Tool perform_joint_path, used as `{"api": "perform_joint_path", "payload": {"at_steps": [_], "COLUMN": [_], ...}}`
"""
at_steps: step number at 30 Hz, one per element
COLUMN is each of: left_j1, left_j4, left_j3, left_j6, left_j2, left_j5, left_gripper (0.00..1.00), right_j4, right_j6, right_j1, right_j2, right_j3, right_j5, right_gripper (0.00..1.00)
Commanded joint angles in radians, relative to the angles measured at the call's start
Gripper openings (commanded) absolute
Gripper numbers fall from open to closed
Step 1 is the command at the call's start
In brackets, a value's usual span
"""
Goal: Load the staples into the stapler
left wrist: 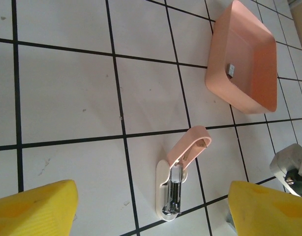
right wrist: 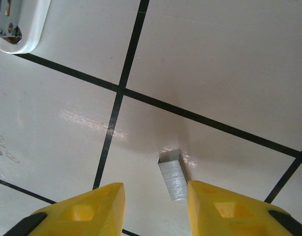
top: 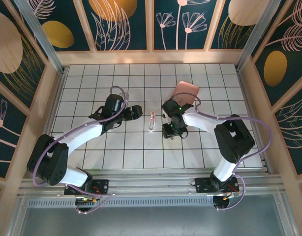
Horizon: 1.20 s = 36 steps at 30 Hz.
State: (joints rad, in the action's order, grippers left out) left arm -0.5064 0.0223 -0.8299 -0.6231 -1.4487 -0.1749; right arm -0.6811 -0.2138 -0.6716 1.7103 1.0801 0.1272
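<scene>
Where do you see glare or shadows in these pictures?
Right wrist view: a glare patch on the tile left of the staples, soft shadow around them. Left wrist view: the stapler is sharp, its metal glinting. Top external view: even light, no hard shadows.

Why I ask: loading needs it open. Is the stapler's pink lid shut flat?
No, the pink lid of the stapler stands swung up in the left wrist view, baring its silver channel.

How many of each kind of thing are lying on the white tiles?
Pale pink mini stapler: 1
Salmon-pink square tray: 1
Silver-grey metal staples strip: 1
Small grey piece inside that tray: 1
Total: 4
</scene>
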Motion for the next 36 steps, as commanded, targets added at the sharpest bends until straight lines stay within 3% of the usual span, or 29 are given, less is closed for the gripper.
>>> {"api": "perform_joint_path", "payload": {"at_steps": [1, 14, 25, 36], "left_j1": [0.005, 0.005, 0.006, 0.002], "left_j4": [0.036, 0.03, 0.031, 0.116], "left_j3": [0.002, 0.004, 0.016, 0.043], "left_j6": [-0.009, 0.008, 0.009, -0.08], "left_j2": [-0.031, -0.04, -0.042, -0.1], "left_j5": [-0.023, -0.024, -0.032, -0.186], "left_gripper": [0.8, 0.79, 0.79, 0.77], "right_j4": [-0.036, -0.019, 0.0, 0.041], "right_j6": [0.027, 0.023, 0.002, -0.063], "right_j1": [-0.009, -0.019, -0.022, -0.019], "right_j2": [0.034, 0.091, 0.114, 0.052], "right_j3": [0.037, 0.048, 0.026, -0.018], "right_j5": [-0.021, -0.079, -0.085, -0.123], "right_gripper": [0.37, 0.35, 0.25, 0.17]}}
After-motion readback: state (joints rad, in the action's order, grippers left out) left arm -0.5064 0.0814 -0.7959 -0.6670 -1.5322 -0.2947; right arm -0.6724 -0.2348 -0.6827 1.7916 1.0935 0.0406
